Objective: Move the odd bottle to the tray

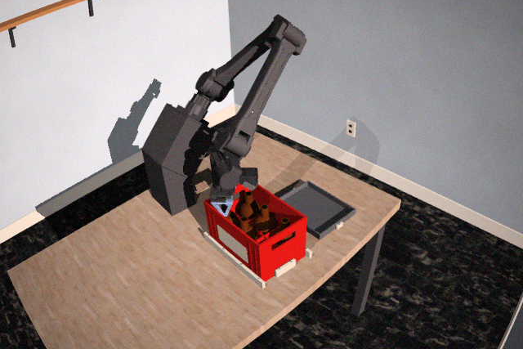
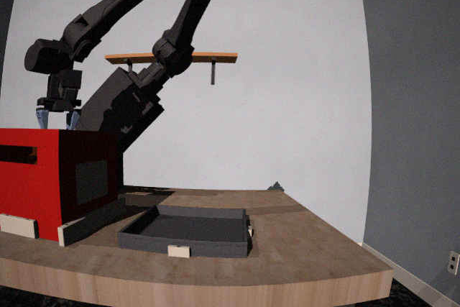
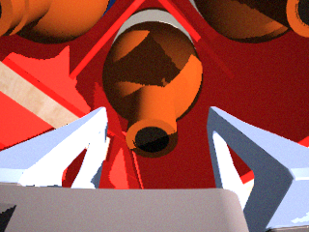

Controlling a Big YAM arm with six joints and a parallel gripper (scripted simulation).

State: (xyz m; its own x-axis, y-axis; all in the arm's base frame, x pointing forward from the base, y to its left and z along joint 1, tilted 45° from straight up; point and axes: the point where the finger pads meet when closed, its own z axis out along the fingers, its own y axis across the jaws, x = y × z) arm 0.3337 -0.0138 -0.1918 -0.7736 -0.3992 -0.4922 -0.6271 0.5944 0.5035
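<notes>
A red crate stands near the table's front right edge and holds several brown bottles, all upright. My gripper is open and reaches down into the crate's back left corner. In the wrist view the two pale fingers stand on either side of the neck of one brown bottle, with clear gaps on both sides; they do not touch it. The dark grey tray lies empty to the right of the crate and also shows in the exterior view.
Cream blocks sit against the crate's base and against the tray. The arm's dark base box stands just behind the crate. A wall shelf hangs far up left.
</notes>
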